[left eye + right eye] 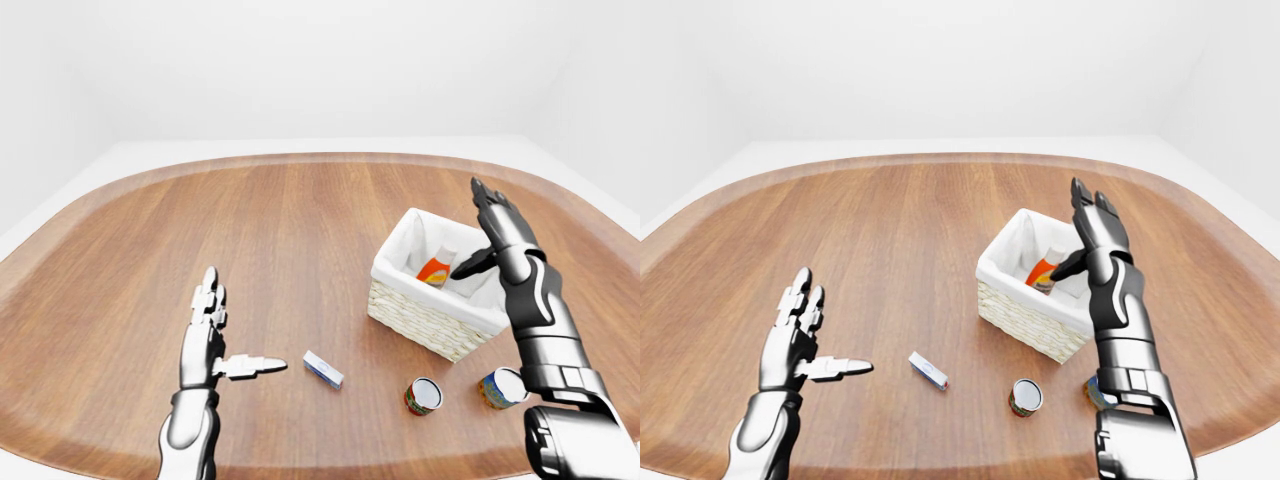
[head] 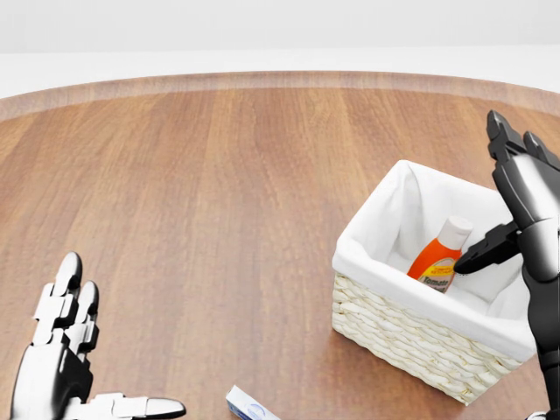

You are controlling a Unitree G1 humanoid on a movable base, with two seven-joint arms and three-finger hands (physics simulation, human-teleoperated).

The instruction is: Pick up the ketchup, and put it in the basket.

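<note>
One ketchup bottle (image 2: 440,256), inside one white-lined wicker basket (image 2: 411,332) at right of head view. Two cans lower right of left-eye view: one red (image 1: 423,396), one blue-yellow (image 1: 502,388). One small flat box (image 1: 323,369) at lower centre. One wooden table (image 1: 290,220).

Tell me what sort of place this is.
Most likely a bare simulated test room rather than a real home: a wooden table ringed by plain white walls, carrying a lined wicker basket holding the ketchup, and two cans.
</note>
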